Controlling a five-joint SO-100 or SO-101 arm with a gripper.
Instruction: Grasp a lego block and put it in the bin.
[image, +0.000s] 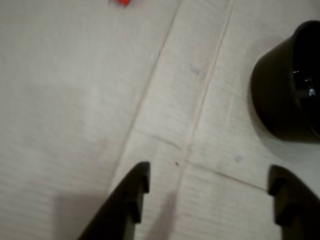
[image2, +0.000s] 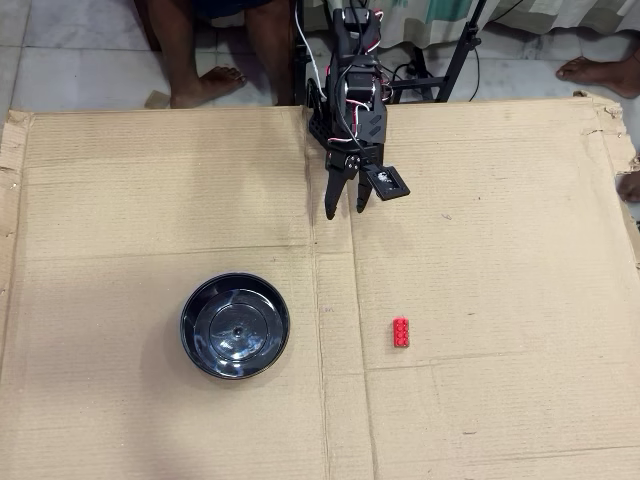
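The lego block (image2: 401, 332) is a small red studded brick lying on the cardboard, right of centre in the overhead view; only a red sliver of it (image: 121, 2) shows at the top edge of the wrist view. The bin (image2: 235, 325) is a glossy black bowl at the left, and its side wall (image: 280, 95) fills the right edge of the wrist view. My gripper (image2: 346, 207) hangs open above the cardboard near the arm's base, well short of both. Its two dark fingertips (image: 137, 182) stand wide apart with nothing between them.
A large cardboard sheet (image2: 500, 200) covers the table top, with creases and a seam running down its middle. Bare feet and legs (image2: 205, 80) stand beyond its far edge, with a tripod leg (image2: 460, 50) and cables beside the arm's base.
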